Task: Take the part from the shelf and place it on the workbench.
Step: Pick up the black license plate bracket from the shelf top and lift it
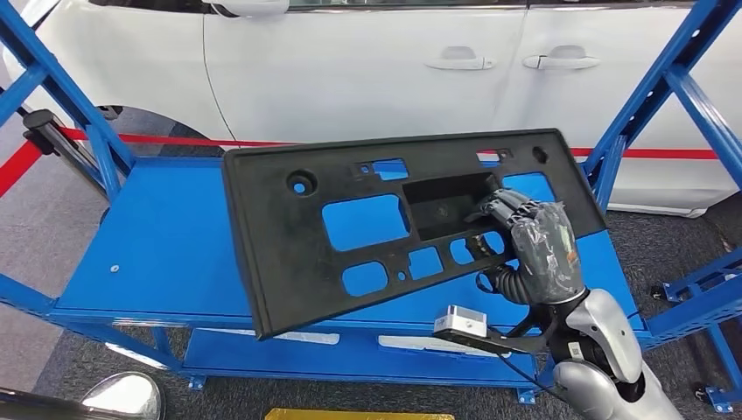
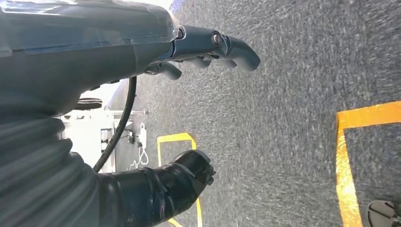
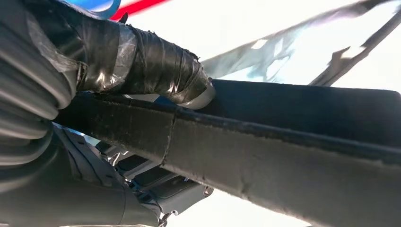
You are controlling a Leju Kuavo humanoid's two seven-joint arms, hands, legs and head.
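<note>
The part is a long black plastic panel (image 1: 306,245) with several cut-outs, tilted up above the blue shelf (image 1: 157,254). My right hand (image 1: 529,241) grips it near its right end, fingers hooked through a recess in the panel. In the right wrist view the panel's black edge (image 3: 283,151) runs across the picture with my taped thumb (image 3: 156,71) pressed on it. My left hand (image 2: 189,109) hangs over grey carpet, its fingers (image 2: 222,45) and thumb apart, holding nothing.
A white car (image 1: 394,61) stands behind the shelf, past a red barrier belt strung from a post. Blue rack uprights (image 1: 665,87) rise at both sides. A lower blue shelf level (image 1: 350,354) lies beneath. Yellow floor tape (image 2: 347,165) marks the carpet.
</note>
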